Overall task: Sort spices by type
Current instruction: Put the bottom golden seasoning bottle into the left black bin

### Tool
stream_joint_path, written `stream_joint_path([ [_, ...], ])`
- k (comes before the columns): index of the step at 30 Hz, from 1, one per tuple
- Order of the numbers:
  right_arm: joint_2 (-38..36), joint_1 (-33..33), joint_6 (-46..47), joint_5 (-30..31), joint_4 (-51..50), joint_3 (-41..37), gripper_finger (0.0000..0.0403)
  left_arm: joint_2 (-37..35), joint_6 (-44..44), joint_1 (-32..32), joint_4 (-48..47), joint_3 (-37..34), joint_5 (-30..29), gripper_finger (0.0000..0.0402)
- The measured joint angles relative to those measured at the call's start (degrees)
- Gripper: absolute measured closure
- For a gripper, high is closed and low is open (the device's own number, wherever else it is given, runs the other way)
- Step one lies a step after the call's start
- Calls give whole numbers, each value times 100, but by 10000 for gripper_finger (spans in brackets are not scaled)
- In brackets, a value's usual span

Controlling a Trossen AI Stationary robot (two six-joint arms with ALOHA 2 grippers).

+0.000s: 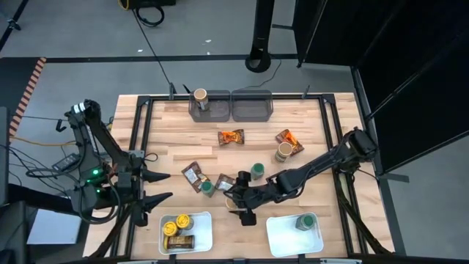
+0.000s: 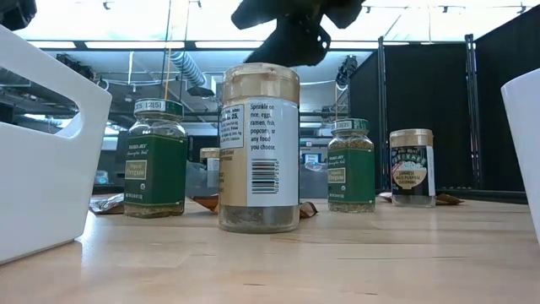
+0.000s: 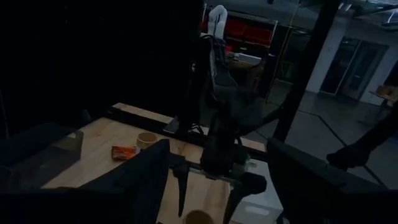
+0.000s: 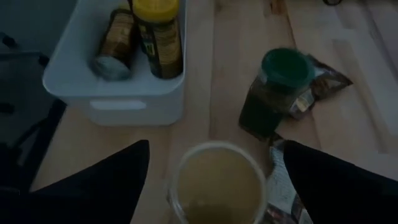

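Observation:
A tan-lidded spice jar [image 2: 259, 148] stands upright on its base on the table near the front edge. My right gripper [image 4: 217, 177] hovers open just above it, one finger on each side of the lid [image 4: 217, 180], touching nothing; in the high view the gripper [image 1: 239, 198] covers the jar. Green-lidded jars [image 1: 257, 170] [image 1: 207, 188] stand close by, the second beside brown packets [image 1: 192, 174] [image 1: 223, 182]. Another tan-lidded jar [image 1: 284, 152] and orange packets [image 1: 230, 137] [image 1: 289, 138] lie farther back. My left gripper [image 1: 165, 186] waits open at the table's left edge.
A white tray [image 1: 201, 220] at front left holds yellow-lidded jars [image 1: 176, 225]. A white tray [image 1: 282, 236] at front right holds a green-lidded jar [image 1: 305, 222]. Two grey bins [image 1: 217, 111] [image 1: 252, 105] stand at the far edge, one holding a tan-lidded jar [image 1: 200, 99].

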Motion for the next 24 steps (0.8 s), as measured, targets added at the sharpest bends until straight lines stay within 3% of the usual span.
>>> stream_joint_path([
  [18, 417, 69, 55, 232, -69, -7, 32, 2, 20, 0, 5, 0, -3, 133],
  [24, 415, 6, 97, 94, -132, -7, 86, 2, 24, 0, -11, 0, -4, 133],
])
